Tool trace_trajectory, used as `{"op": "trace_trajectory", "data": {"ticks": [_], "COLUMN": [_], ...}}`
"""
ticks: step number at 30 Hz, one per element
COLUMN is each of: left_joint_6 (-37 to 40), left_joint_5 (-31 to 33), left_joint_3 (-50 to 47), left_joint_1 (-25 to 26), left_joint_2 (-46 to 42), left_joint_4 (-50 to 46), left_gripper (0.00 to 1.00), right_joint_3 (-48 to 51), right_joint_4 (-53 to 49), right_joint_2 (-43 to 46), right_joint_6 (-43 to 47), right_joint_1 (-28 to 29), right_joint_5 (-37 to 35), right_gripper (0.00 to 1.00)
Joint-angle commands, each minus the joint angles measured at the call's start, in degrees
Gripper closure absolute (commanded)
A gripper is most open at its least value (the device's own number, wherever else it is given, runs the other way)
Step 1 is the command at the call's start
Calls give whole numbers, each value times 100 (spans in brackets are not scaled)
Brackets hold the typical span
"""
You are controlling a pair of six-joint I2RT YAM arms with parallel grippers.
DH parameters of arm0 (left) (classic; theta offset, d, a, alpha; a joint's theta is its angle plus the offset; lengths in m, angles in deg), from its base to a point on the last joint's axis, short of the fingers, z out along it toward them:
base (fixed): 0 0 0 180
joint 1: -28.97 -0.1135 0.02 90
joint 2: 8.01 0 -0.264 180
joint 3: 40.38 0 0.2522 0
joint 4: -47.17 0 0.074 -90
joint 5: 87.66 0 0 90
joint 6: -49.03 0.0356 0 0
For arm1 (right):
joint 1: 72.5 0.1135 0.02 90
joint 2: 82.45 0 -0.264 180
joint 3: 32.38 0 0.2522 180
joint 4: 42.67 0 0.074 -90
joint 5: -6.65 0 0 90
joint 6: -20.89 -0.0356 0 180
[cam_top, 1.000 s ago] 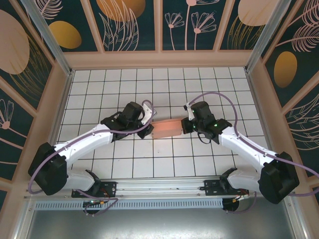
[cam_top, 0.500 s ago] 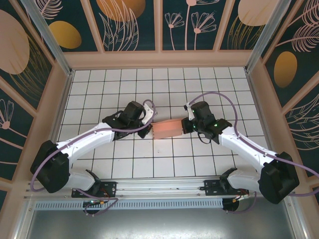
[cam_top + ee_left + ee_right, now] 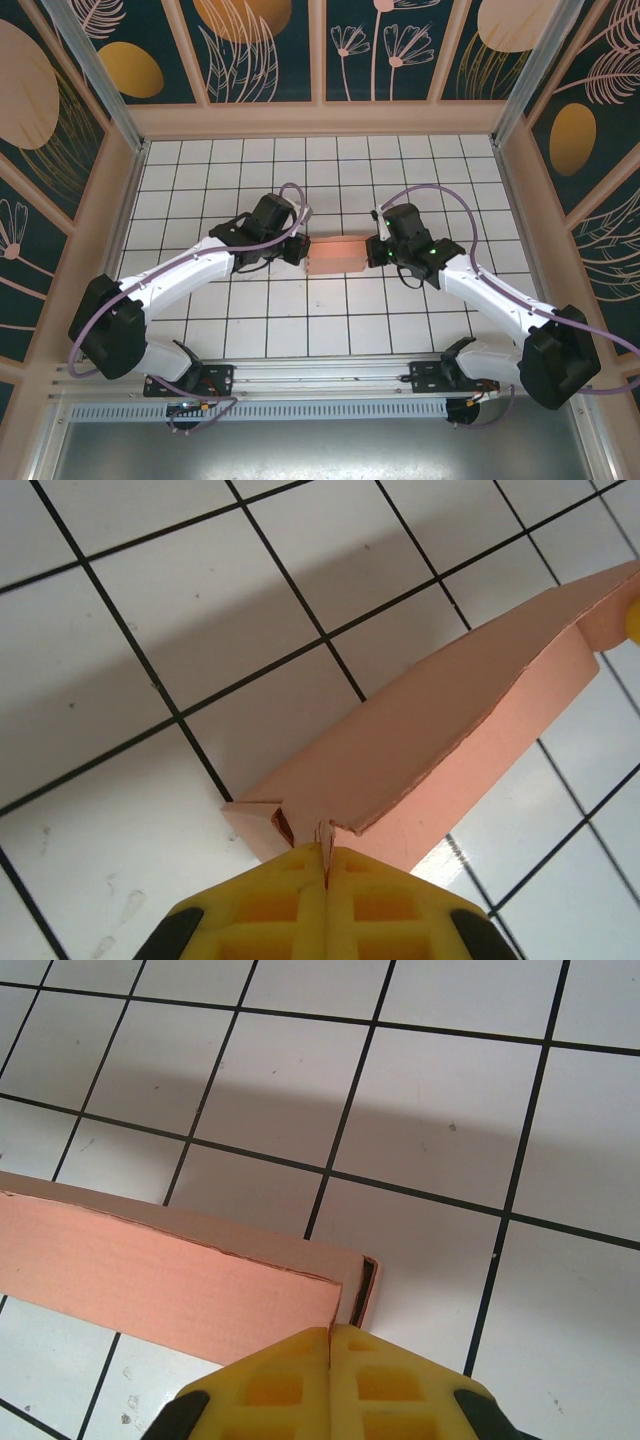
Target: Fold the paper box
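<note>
The salmon-pink card paper box [image 3: 335,256] hangs centrally over the white tiled table [image 3: 300,330], slightly nearer its far edge than before; left gripper [image 3: 325,855], newly clenched, and right gripper [image 3: 329,1332] pinch its 2 ends.
</note>
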Motion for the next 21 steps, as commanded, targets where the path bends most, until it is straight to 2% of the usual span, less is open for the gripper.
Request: {"op": "trace_trajectory", "data": {"ticks": [1, 21], "left_joint_6": [-459, -1159], "left_joint_5": [-465, -195], "left_joint_3": [127, 396], "left_joint_1": [55, 48], "left_joint_2": [87, 479], "left_joint_4": [272, 461], "left_gripper": [100, 100], "right_joint_3": [-112, 37], "right_joint_4": [60, 417], "right_joint_2": [-82, -118], "right_joint_6": [-124, -746], "right_joint_1": [144, 392], "right_joint_5": [152, -230], "right_gripper": [100, 100]}}
